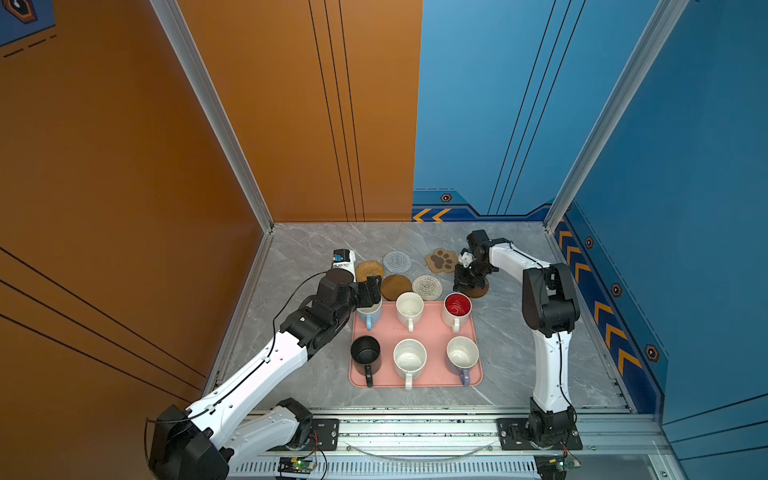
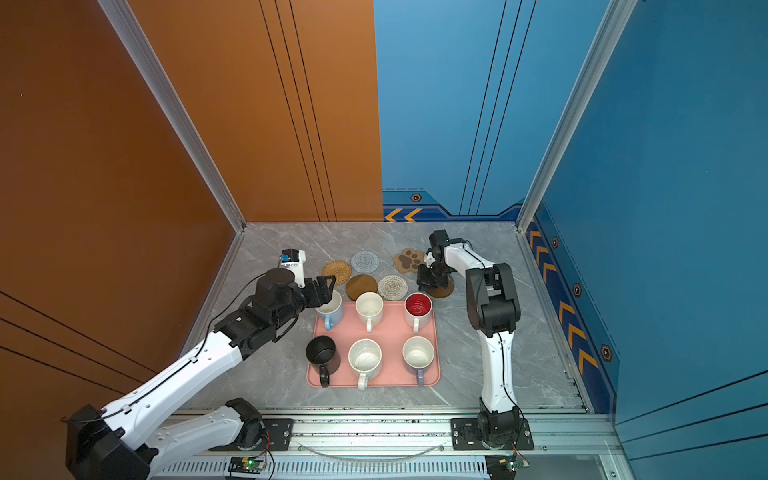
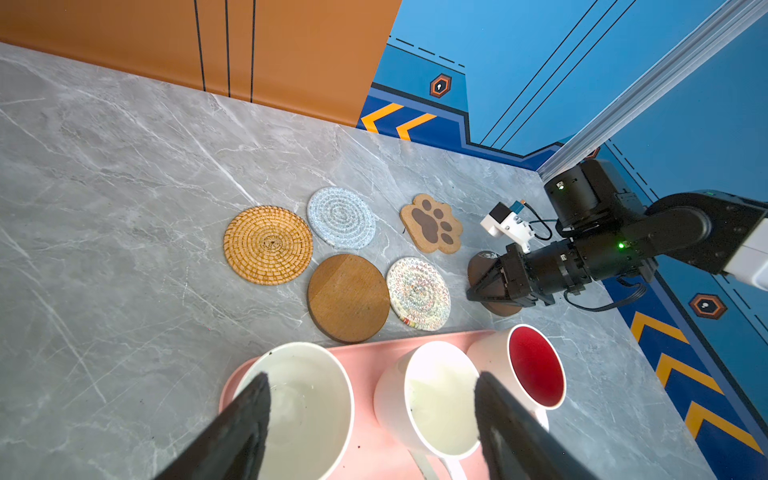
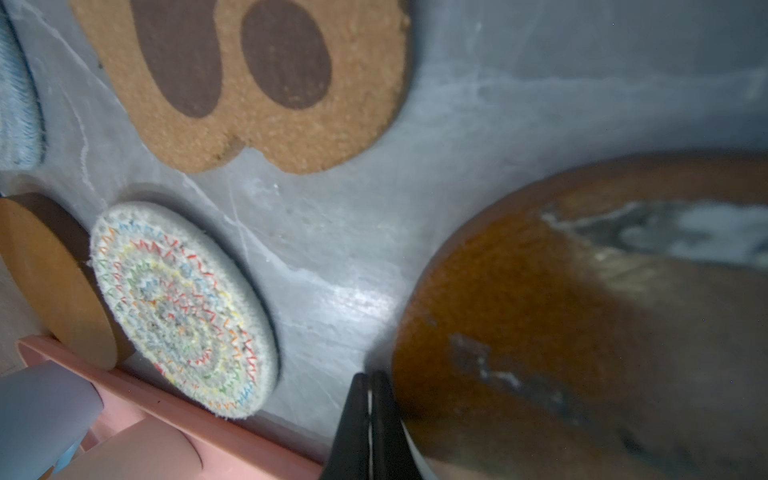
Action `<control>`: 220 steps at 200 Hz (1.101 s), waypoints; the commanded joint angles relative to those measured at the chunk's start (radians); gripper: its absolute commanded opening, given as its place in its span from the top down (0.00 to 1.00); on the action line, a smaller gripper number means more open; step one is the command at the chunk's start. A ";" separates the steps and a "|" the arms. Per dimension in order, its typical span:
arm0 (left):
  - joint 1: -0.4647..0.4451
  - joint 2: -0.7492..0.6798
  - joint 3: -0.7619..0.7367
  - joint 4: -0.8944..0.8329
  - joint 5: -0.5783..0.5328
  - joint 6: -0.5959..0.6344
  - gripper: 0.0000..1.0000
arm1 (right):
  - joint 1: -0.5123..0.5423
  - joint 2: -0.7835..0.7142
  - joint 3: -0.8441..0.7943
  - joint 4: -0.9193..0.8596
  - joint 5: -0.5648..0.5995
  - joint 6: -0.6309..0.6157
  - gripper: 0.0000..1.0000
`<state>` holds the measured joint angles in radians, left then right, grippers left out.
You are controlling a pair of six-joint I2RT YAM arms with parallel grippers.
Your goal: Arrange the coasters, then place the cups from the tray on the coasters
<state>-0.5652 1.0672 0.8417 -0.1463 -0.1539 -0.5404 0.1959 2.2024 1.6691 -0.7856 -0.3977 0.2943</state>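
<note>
Six cups stand on the pink tray (image 1: 432,332): light blue (image 1: 369,316), white (image 1: 409,307) and red-inside (image 1: 457,307) behind, black (image 1: 365,353), speckled (image 1: 409,359) and lavender (image 1: 462,355) in front. Behind the tray lie the coasters: orange rattan (image 1: 369,270), grey woven (image 1: 397,261), paw-print (image 1: 441,259), brown (image 1: 396,286), beige woven (image 1: 427,286). My left gripper (image 3: 372,395) hangs open over the light blue cup (image 3: 303,407), one finger above its rim. My right gripper (image 4: 370,386) is shut, its tips on the table against the edge of a second brown coaster (image 4: 540,311).
The orange wall stands on the left and the blue wall at the back and right. Bare grey marble (image 1: 316,249) stretches behind the coasters and on both sides of the tray. A metal rail (image 1: 415,428) runs along the front edge.
</note>
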 commanded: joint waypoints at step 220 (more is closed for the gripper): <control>-0.068 0.010 0.054 -0.016 -0.069 0.016 0.22 | -0.151 -0.057 -0.062 0.017 -0.026 -0.032 1.00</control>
<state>-0.6224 1.0798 0.8646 -0.1482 -0.1947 -0.5396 0.0551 2.1567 1.5929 -0.7807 -0.4095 0.2596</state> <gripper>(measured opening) 0.778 0.047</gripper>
